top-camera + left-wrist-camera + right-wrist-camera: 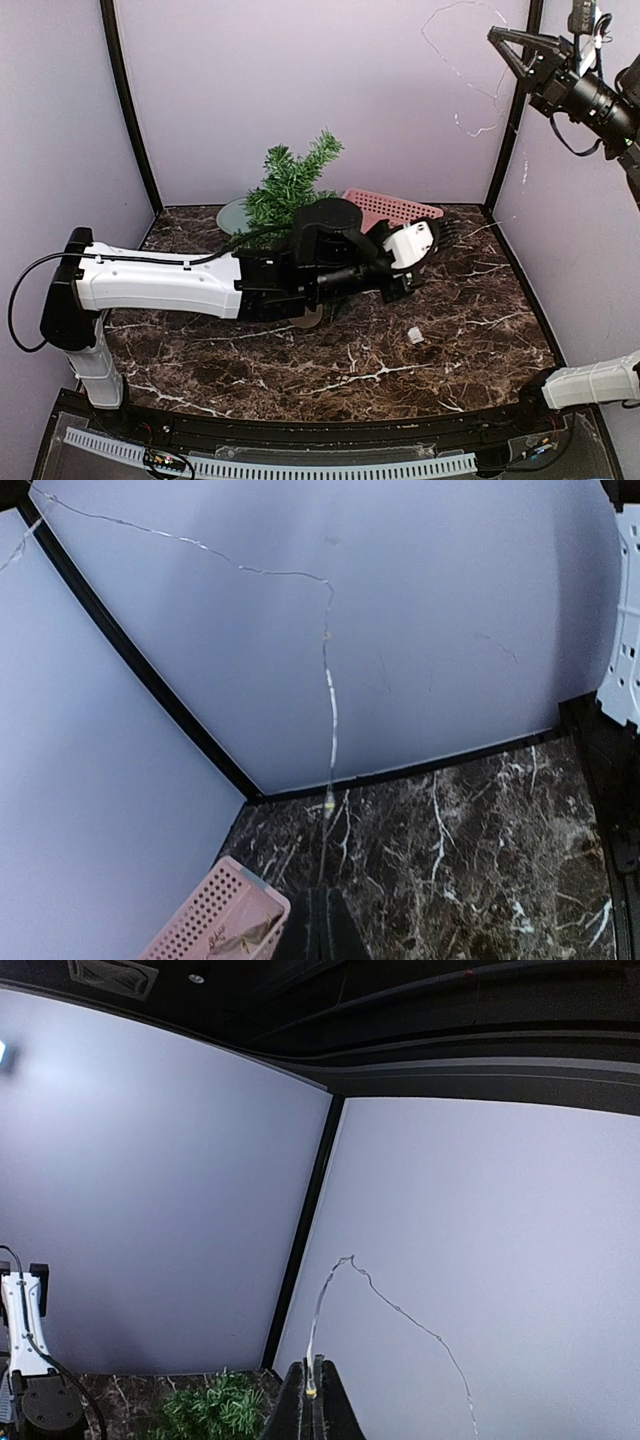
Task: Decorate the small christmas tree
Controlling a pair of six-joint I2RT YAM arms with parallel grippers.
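The small christmas tree (290,185) stands at the back of the marble table, its lower part hidden behind my left arm; its top shows in the right wrist view (210,1412). A thin silvery wire of string lights (468,128) runs between both grippers. My left gripper (450,232) is well above the table near the pink basket (390,208) and is shut on the wire (331,695). My right gripper (494,35) is raised high at the right wall and is shut on the wire's other end (400,1310).
A pale dish (230,214) lies behind the tree on the left. A small white piece (416,335) lies on the table right of centre. A tan round piece (311,320) shows under the left arm. The basket's corner (215,920) is left of my left fingers.
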